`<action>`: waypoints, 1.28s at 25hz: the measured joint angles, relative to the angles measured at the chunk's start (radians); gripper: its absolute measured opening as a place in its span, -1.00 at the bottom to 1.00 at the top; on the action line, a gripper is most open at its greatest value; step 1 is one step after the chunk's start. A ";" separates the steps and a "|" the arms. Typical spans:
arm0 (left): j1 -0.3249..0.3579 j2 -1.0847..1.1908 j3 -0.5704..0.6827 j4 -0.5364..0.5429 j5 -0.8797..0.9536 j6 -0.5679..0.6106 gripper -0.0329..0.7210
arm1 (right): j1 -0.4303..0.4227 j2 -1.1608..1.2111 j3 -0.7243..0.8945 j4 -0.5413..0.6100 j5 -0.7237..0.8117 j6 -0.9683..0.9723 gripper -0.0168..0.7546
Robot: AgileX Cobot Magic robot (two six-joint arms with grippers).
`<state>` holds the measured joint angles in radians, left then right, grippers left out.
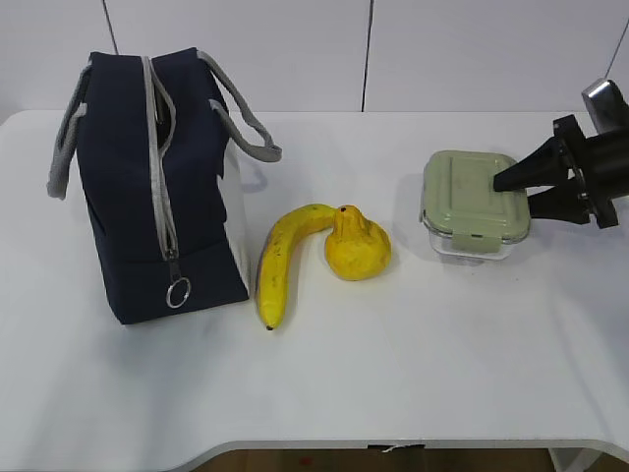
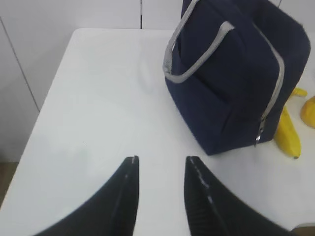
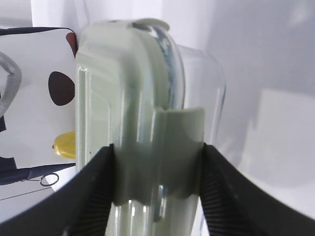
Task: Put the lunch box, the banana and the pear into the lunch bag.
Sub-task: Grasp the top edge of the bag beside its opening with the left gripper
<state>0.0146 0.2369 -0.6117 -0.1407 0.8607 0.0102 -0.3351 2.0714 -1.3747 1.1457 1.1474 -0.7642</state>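
The lunch box (image 1: 470, 197), clear with a sage-green lid, sits at the right of the table. My right gripper (image 1: 516, 194) reaches in from the right. Its jaws touch both sides of the box's right edge at the lid clip, as the right wrist view (image 3: 157, 147) shows close up on the lunch box (image 3: 128, 88). The banana (image 1: 280, 261) and the pear (image 1: 359, 246) lie touching in the middle. The navy lunch bag (image 1: 128, 197) stands at the left, its zipper gaping slightly near the top. My left gripper (image 2: 161, 158) is open and empty over bare table, short of the bag (image 2: 231, 83).
The bag's ring pull (image 1: 178, 293) hangs low on its front face and its grey handles (image 1: 246, 118) droop to the sides. The white table (image 1: 393, 374) ends at a front edge near the bottom. A white wall stands behind.
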 joint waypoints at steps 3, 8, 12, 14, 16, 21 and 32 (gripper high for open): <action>0.000 0.150 -0.044 -0.098 -0.116 0.000 -0.22 | 0.000 -0.014 0.000 -0.004 0.002 0.006 0.08; 0.000 0.435 -0.154 -0.271 -0.213 0.000 -0.09 | 0.000 -0.017 0.000 -0.009 0.006 0.014 0.08; 0.000 0.641 -0.272 -0.354 -0.218 0.000 -0.07 | 0.000 -0.017 0.000 -0.009 0.006 0.016 0.08; 0.000 0.752 -0.338 -0.370 -0.211 0.000 -0.06 | 0.000 -0.017 0.000 -0.009 0.006 0.016 0.08; 0.000 0.855 -0.400 -0.378 -0.197 0.000 -0.06 | 0.000 -0.017 0.000 -0.009 0.006 0.016 0.08; 0.000 1.070 -0.541 -0.415 -0.159 0.000 0.10 | 0.000 -0.017 0.000 -0.009 0.006 0.016 0.08; -0.021 1.330 -0.694 -0.610 -0.162 0.123 0.35 | 0.000 -0.017 0.000 -0.009 0.006 0.017 0.08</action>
<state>-0.0067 1.5672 -1.3058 -0.7509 0.6983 0.1331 -0.3351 2.0546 -1.3747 1.1362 1.1534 -0.7472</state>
